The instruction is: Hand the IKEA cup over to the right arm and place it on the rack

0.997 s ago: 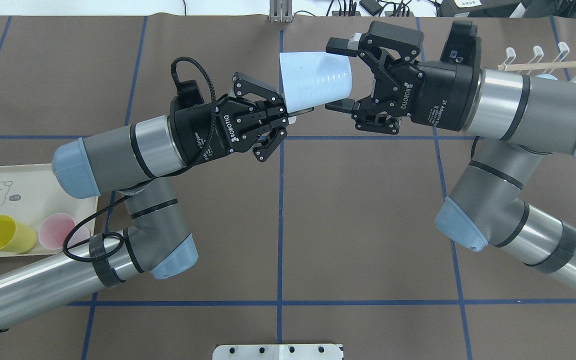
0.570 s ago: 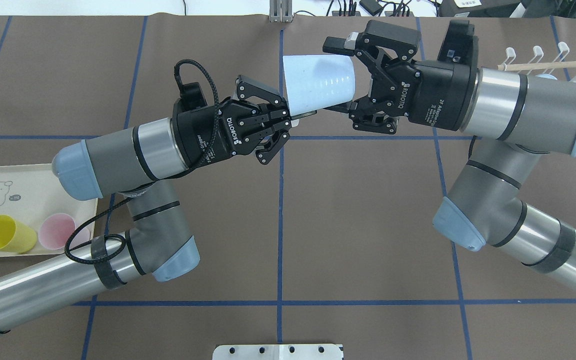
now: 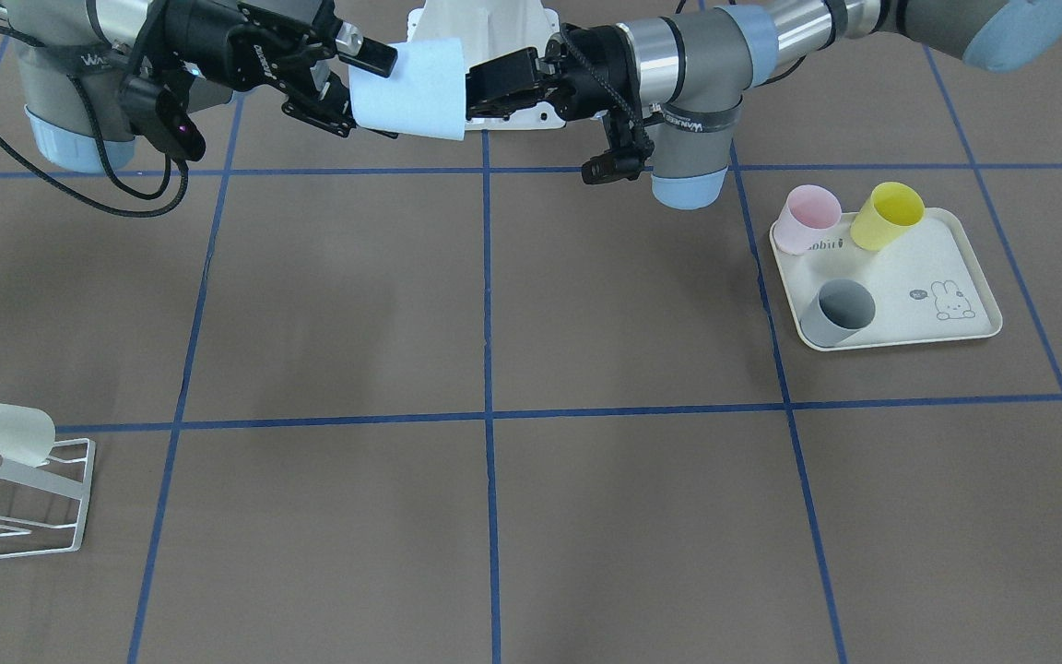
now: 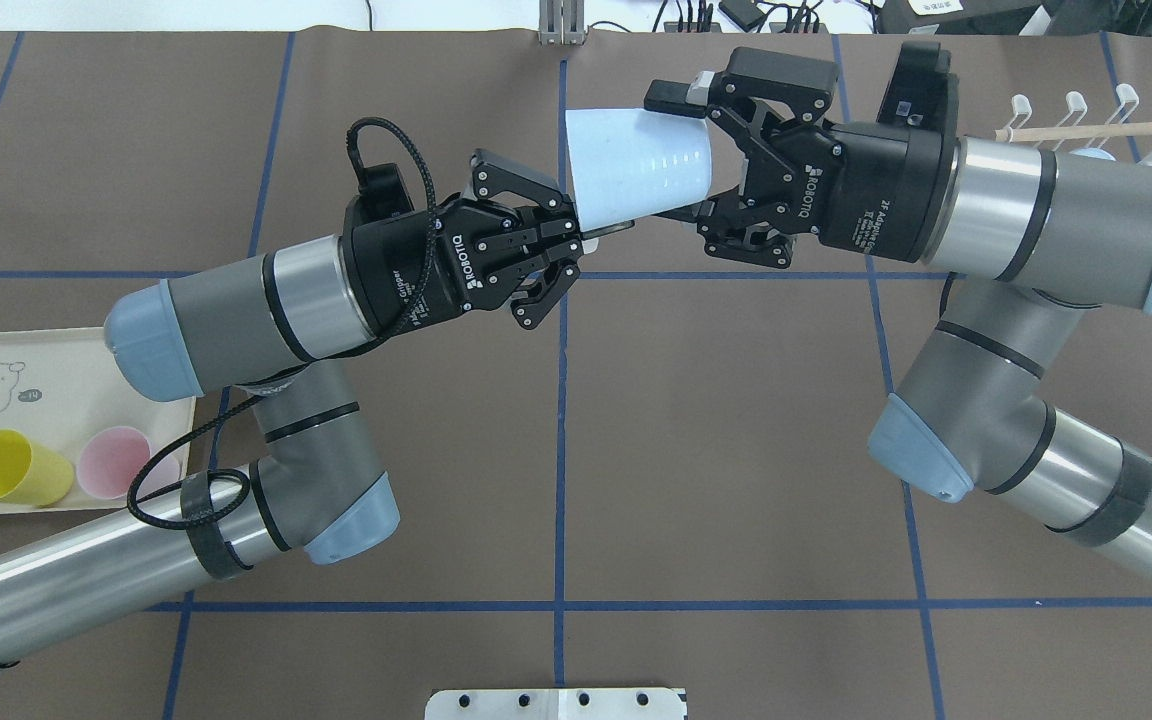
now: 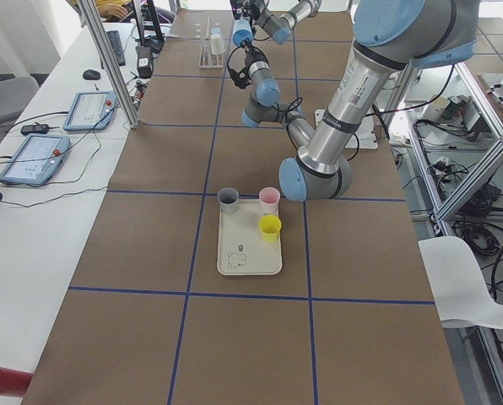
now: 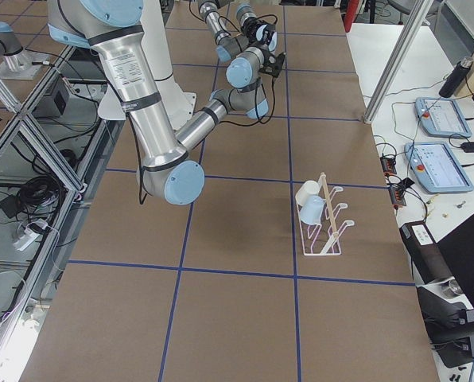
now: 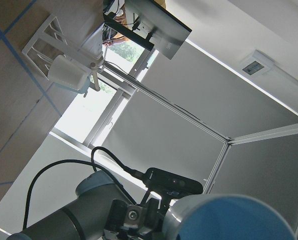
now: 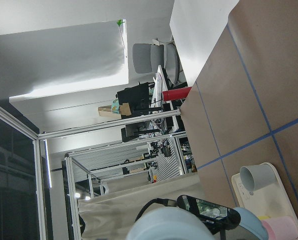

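Left arm (image 4: 226, 325) and right arm (image 4: 1086, 215): silver tubes, grey joints, pale-blue caps. Black left tool (image 4: 584, 236) and right tool (image 4: 674, 155) show white ROBOTIQ lettering; a braided black cable (image 4: 368, 123) sits at the left tool's ten o'clock.

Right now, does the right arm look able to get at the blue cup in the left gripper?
Likely yes: the right gripper brackets the closed end of the cup with nothing between, while the left gripper pinches only its rim.
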You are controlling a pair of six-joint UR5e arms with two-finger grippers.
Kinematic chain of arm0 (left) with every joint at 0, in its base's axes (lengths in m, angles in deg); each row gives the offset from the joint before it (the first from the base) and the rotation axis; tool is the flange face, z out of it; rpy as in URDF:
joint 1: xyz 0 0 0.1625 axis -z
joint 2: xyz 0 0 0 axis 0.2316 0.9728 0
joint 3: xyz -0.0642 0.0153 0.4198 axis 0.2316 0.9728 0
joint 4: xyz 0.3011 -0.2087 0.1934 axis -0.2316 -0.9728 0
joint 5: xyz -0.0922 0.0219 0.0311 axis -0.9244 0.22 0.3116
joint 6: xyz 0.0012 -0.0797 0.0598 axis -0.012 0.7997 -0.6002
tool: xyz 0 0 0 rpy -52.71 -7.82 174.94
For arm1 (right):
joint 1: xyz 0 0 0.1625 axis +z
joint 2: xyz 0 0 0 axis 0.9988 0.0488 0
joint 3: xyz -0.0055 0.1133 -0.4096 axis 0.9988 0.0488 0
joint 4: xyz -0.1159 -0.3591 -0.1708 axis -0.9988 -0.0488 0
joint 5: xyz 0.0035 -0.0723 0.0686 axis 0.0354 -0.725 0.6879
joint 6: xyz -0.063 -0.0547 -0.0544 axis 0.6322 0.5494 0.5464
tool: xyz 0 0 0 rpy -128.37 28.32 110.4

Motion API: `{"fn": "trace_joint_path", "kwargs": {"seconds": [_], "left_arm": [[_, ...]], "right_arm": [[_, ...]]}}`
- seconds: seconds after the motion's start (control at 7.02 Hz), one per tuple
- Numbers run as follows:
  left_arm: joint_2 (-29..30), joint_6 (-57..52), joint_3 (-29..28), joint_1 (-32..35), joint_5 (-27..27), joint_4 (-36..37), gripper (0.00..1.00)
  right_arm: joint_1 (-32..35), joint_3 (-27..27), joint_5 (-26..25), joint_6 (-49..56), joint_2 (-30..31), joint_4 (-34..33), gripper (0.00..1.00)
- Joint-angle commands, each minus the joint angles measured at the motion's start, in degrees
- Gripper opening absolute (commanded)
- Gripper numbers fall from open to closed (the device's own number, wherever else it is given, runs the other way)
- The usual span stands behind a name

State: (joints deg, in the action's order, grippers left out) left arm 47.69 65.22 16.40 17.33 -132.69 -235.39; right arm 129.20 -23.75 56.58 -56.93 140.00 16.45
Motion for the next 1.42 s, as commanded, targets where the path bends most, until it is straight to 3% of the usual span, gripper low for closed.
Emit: {"fn": "trace_joint_path", "kwargs": {"seconds": [0.0,0.14,0.28,0.43,0.71,1.0,1.28], "left_arm": [[0.0,-0.1,0.2,0.0,0.1,0.1,0.29],[0.0,0.1,0.4,0.0,0.3,0.3,0.41],[0.1,0.1,0.5,0.0,0.3,1.0,0.76],[0.0,-0.1,1.1,0.2,0.3,2.0,1.00],[-1.0,-0.9,1.1,0.7,0.2,2.4,1.00],[-2.6,-1.6,1.1,1.7,0.0,2.4,0.99],[-3.1,-2.8,1.2,2.1,0.0,2.4,0.99]], "right_arm": [[-0.1,0.2,0.0,0.0,0.5,2.1,0.00],[-0.1,0.5,0.0,-0.1,0.8,2.8,0.00],[-0.1,0.5,0.0,-0.1,1.0,2.9,0.00],[0.0,0.2,0.0,-0.2,1.0,2.9,0.00],[0.4,-0.5,-0.1,-0.1,1.8,4.2,0.00],[4.5,0.0,0.2,-0.3,8.4,9.2,0.00],[7.9,0.3,0.3,0.0,12.2,9.5,0.00]]}}
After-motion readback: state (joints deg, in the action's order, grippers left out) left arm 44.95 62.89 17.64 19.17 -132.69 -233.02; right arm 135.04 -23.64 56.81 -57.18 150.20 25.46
